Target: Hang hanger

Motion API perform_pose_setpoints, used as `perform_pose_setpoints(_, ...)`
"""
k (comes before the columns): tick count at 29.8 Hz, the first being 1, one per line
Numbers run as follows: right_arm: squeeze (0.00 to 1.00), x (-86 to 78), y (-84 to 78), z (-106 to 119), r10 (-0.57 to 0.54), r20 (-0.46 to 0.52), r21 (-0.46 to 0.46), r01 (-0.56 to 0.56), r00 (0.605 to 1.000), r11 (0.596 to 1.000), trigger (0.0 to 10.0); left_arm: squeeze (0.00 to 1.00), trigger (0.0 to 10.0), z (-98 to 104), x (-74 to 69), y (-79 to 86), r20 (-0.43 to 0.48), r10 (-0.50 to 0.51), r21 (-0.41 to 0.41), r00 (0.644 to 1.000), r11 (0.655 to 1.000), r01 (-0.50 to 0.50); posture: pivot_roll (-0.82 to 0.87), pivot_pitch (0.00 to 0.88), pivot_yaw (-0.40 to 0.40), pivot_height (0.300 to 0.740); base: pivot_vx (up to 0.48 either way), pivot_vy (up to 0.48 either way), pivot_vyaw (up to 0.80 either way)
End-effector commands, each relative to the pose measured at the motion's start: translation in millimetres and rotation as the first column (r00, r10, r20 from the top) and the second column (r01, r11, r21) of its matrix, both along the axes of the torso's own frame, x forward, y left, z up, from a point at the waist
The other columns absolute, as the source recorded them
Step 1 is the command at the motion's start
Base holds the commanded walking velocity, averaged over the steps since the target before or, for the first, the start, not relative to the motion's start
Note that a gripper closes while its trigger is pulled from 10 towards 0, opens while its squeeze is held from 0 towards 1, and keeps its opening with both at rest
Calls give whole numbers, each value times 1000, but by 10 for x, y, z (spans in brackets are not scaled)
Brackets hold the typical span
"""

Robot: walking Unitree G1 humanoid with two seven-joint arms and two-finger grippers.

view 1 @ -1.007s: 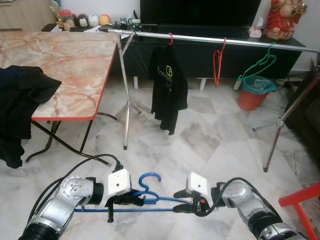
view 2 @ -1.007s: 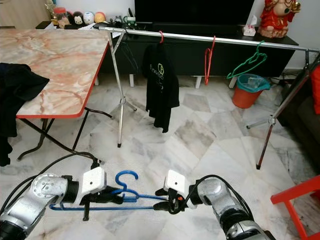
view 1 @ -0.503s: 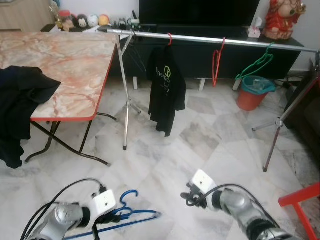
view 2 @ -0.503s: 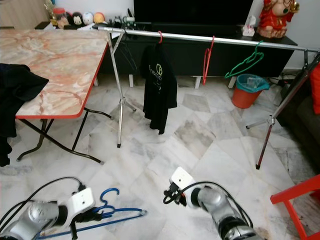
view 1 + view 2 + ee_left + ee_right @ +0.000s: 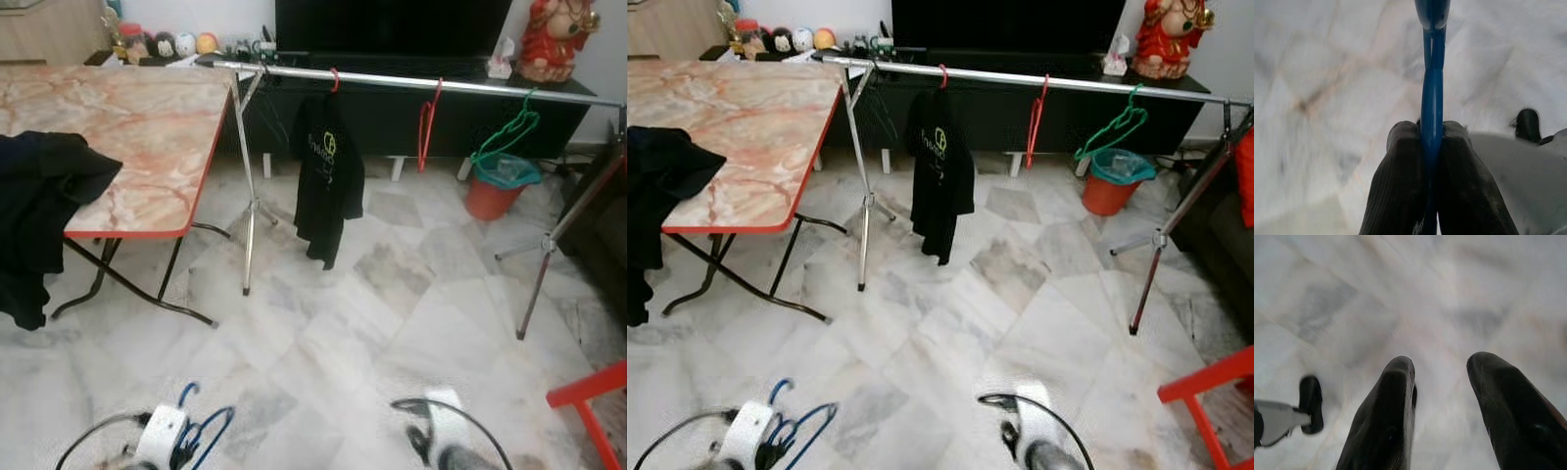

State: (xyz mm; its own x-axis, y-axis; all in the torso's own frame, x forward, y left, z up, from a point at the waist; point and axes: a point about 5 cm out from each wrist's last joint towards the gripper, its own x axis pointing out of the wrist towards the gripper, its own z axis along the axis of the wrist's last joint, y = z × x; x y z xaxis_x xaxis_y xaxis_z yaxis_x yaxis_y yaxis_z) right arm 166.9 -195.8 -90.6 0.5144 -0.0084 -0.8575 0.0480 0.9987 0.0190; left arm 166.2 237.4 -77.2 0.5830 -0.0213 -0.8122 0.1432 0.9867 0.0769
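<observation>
Both arms dropped to bottom edge since earlier. Left gripper [image 5: 1432, 147] clamps blue hanger [image 5: 1432, 78]; right gripper [image 5: 1442, 391] spread, empty, over marble floor [image 5: 323, 333].

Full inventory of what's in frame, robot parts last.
Blue plastic hanger: 1, blue, held low over the marble floor.
Silver clothes rail: 1, silver, ahead.
Black T-shirt on a red hanger: 1, black, on rail.
Bare red hanger: 1, red, on rail.
Green hanger: 1, green, on rail.
Marble-top folding table: 1, orange-pink, left.
Black garment: 1, black, on table edge.
Orange bin: 1, orange, under rail.
Left claw: shut on blue hanger.
Right claw: open.
</observation>
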Motion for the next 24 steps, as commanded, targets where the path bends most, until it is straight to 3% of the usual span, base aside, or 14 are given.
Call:
perform_pose_setpoints(1, 0, -17, 40, -14, -41, -5, 21, 41, 999, 999, 10000, 0, 10000, -45, -58, -35, -15, 70, -2, 997, 998, -70, 59, 0, -50, 740, 0, 0, 0)
perform_pose_setpoints(9, 0, 36, 106, 3, -93, 31, 42, 91, 995, 995, 10000, 0, 10000, -98, -109, -105, -40, 125, -12, 991, 992, -125, 29, 0, -25, 740, 0, 0, 0)
perform_pose_setpoints(13, 0, 98, 120, 29, -138, 52, 50, 135, 989, 990, 10000, 0, 10000, -73, -34, -124, -21, 117, -7, 993, 993, -117, 26, 0, -20, 740, 322, 0, 0)
perform_pose_setpoints(18, 0, 48, 115, 4, -118, 30, 7, 117, 993, 993, 10000, 0, 10000, -52, 13, -102, -18, 118, -1, 993, 993, -118, 30, 0, -14, 740, 374, 0, 0)
perform_pose_setpoints(24, 0, -47, 105, -37, -138, 0, 9, 138, 990, 990, 10000, 0, 10000, -72, -27, -107, -32, 111, 4, 993, 994, -111, 30, 0, -14, 740, 395, 0, -723)
